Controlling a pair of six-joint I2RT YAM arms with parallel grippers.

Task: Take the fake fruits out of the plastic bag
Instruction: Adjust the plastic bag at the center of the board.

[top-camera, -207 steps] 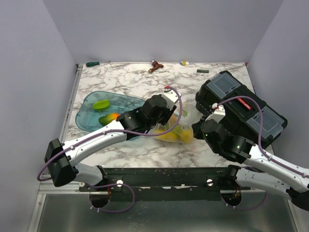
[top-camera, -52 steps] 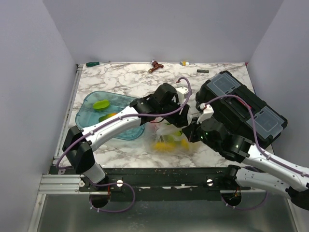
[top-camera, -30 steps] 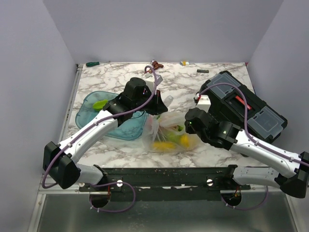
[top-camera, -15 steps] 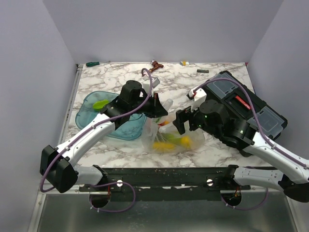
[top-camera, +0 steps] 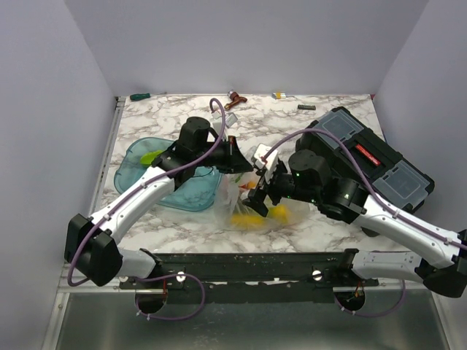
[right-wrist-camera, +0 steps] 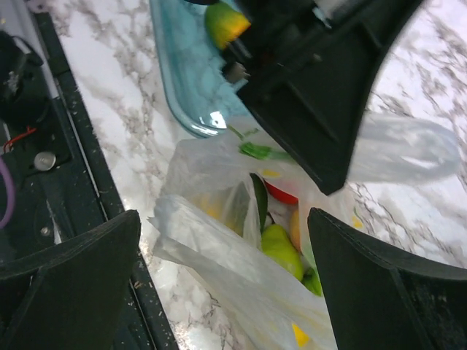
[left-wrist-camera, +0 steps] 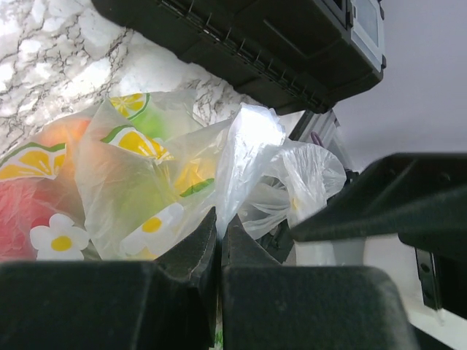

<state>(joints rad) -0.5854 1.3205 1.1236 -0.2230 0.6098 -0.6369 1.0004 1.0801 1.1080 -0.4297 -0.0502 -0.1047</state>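
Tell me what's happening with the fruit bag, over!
Copy: left gripper shut, pinching the plastic bag at its top; right gripper open above its mouth; fake fruits inside; left gripper crowds the opening.

The bench (top-camera: pixel 168 117) has a white top with grey marble lines. Plain pale purple walls (top-camera: pixel 241 44) fill the top and both sides of the frame. A silver rail (top-camera: pixel 108 146) runs down the bench's left edge. A black bar (top-camera: pixel 248 264) crosses near the bottom, with grey metal (top-camera: pixel 241 321) below. The light is soft.
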